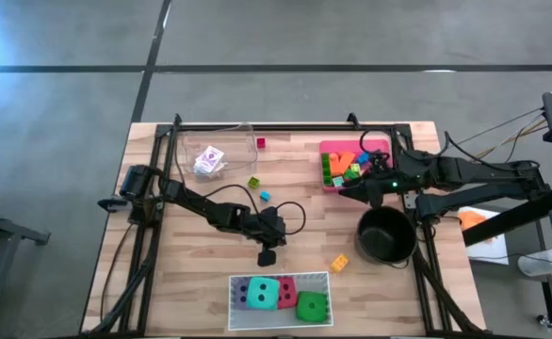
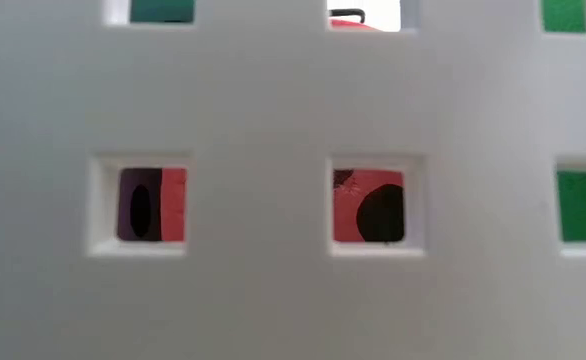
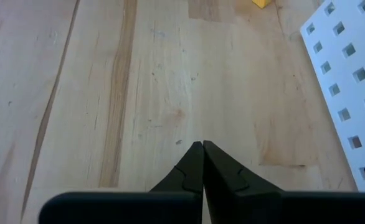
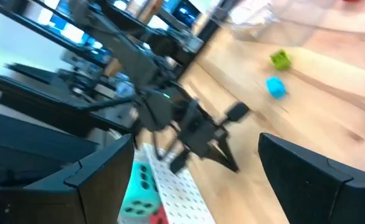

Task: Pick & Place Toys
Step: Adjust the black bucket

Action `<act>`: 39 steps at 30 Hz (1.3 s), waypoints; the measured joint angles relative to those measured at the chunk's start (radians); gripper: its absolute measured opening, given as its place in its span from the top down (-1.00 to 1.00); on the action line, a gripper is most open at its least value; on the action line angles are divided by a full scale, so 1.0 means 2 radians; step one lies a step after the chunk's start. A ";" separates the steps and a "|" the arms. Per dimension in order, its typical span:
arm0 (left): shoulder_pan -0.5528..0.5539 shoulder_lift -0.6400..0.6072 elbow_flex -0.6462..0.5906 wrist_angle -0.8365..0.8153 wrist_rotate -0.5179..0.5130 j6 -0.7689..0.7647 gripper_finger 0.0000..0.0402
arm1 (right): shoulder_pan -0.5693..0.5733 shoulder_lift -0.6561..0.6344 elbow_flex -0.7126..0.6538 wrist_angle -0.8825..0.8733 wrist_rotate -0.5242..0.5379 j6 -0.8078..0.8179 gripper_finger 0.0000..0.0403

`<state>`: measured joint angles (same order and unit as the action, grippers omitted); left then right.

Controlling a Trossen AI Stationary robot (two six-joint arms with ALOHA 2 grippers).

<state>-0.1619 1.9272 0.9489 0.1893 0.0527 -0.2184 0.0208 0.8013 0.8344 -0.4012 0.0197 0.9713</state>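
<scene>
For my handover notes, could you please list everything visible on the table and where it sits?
white tray: one, white, near edge, holding the dice
soft dice: four, teal, purple, red, green, inside the white tray
pink tray: one, pink, far right, holding mixed bright blocks
clear tray: one, clear, far left-centre, with playing cards inside
loose blocks: four; magenta, green, blue, yellow, on bare wood
black pot: one, black, right side
left gripper: fingers shut, empty, mid-table just beyond the white tray
right gripper: fingers open, empty, beside the pink tray
</scene>
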 joint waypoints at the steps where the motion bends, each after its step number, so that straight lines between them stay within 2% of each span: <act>1: 0.000 -0.001 0.000 -0.001 0.000 0.000 0.96 | 0.000 0.000 0.002 -0.015 0.001 0.000 -0.66; 4: 0.000 -0.003 0.000 -0.001 0.002 0.000 0.94 | 0.000 0.006 0.019 -0.081 0.013 -0.017 -0.66; 7: 0.000 -0.007 0.000 -0.001 0.004 0.000 0.80 | 0.000 0.021 0.048 -0.178 0.031 -0.022 -0.66; 13: 0.001 -0.017 0.000 -0.013 0.005 -0.035 0.29 | 0.000 0.067 0.104 -0.353 0.034 -0.014 -0.66; 19: 0.020 -0.057 0.000 -0.101 0.005 -0.086 -0.16 | 0.005 0.103 0.138 -0.472 0.018 -0.006 -0.66; 25: 0.038 -0.112 -0.003 -0.146 0.001 -0.092 -0.37 | 0.023 0.120 0.135 -0.500 0.004 -0.072 -0.66; 34: 0.039 -0.168 -0.003 -0.147 -0.005 -0.082 -0.38 | 0.033 0.124 0.069 -0.485 0.003 -0.137 -0.66; 39: 0.039 -0.191 -0.003 -0.146 -0.006 -0.086 -0.38 | 0.033 0.125 0.045 -0.467 0.003 -0.147 -0.66</act>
<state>-0.0841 1.5443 0.9421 -0.1028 0.0403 -0.3897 0.0872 1.0511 0.9254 -1.3354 0.0258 0.6766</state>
